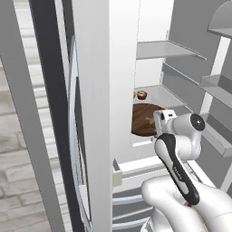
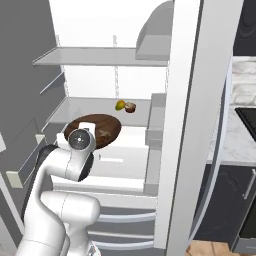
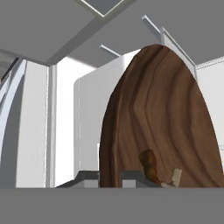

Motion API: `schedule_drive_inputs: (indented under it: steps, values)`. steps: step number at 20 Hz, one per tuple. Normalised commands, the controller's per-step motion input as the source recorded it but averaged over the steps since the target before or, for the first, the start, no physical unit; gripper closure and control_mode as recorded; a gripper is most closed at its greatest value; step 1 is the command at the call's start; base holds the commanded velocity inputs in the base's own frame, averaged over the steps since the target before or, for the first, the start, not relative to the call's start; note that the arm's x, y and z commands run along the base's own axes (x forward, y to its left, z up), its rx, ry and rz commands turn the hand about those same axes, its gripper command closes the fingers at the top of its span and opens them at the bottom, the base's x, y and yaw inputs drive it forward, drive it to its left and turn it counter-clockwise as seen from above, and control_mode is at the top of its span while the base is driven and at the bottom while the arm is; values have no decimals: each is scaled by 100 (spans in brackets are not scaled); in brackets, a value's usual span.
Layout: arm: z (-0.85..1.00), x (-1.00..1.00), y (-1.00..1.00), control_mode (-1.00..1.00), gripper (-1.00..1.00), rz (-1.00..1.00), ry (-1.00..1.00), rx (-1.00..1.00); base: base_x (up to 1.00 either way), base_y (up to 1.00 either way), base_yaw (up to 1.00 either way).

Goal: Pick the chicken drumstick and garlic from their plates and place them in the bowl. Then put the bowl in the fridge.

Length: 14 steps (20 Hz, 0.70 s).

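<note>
You have the white arm reaching into the open tall grey-doored fridge (image 2: 100,60) with its white inside and grey shelves; the wide, shallow bowl of dark brown wood grain (image 1: 141,118) sits at the level of a middle shelf, its near rim at the hand. In the hand view the bowl (image 3: 166,122) rises as a tall brown oval right in front of the camera, with the two small dark finger tips of the gripper (image 3: 111,177) set at its lower edge; the jaws are not fully shut, pinched on the bowl's rim, one tip on each side of it.

Inside the bowl you can see the small reddish-brown chicken drumstick (image 3: 149,165) low against the wood, and just beside it the small pale tan-whitish garlic bulb (image 3: 175,176); from the right base view they read only as a small pale and brown patch (image 2: 104,134) near the bowl's near side, and the left base view shows the same patch (image 1: 149,119) close to the hand.

Further back on the same shelf lie two small items, one yellowish (image 2: 120,105) and one reddish-brown and round (image 2: 130,107), side by side and well apart from the bowl; what they are you cannot tell at this size.

The fridge's pale door edge (image 1: 97,113) stands upright across the left base view, between the camera and the shelves.
</note>
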Motion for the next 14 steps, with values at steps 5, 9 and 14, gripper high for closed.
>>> schedule_drive_inputs:
  steps: [5, 9, 14]
  values:
    - [0, 0, 0, 100, 100, 0, 0, 0, 6, -1, 0]
    - [0, 0, 0, 100, 100, 0, 0, 0, 0, 0, 0]
    - [0, 0, 0, 100, 100, 0, 0, 0, 0, 0, 0]
